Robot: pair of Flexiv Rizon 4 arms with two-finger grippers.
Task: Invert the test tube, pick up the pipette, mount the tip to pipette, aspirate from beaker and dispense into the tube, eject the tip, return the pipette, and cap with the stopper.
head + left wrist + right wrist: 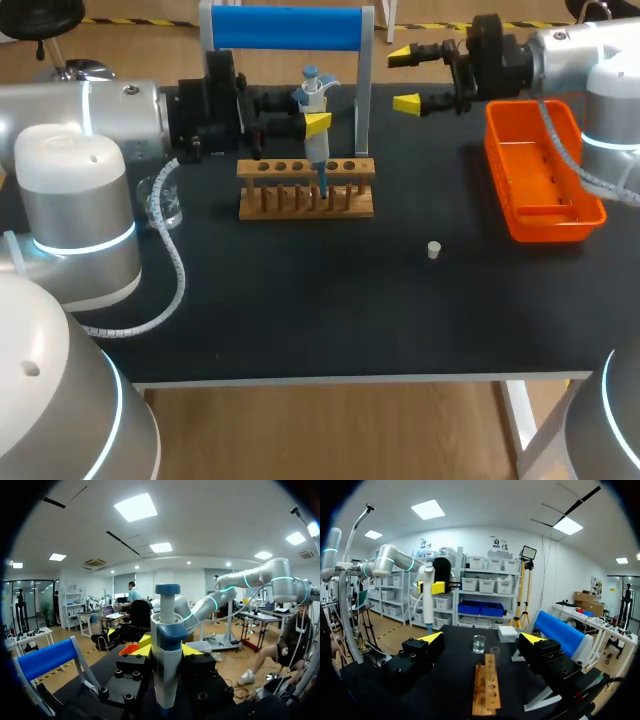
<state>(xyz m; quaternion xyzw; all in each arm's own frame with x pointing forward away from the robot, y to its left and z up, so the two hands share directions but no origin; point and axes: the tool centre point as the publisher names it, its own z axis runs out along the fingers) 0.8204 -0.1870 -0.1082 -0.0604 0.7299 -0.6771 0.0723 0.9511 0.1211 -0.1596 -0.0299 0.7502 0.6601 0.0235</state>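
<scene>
Two left-gripper fingers clamp the pipette upright, tip below them over the rack, likely for dispensing; right gripper hangs spread, empty.

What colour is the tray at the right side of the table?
The tray is orange, clearest in the head view.

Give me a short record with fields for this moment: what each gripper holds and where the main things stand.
left gripper: shut on the white and blue plastic pipette, upright above the wooden test tube rack
pipette end: blue tip hangs in the air above the table
right gripper: open, empty, beside the orange plastic tray
beaker: clear glass beaker stands on the black table, on the rack's left-arm side
stopper: small white stopper lies alone on the table
</scene>
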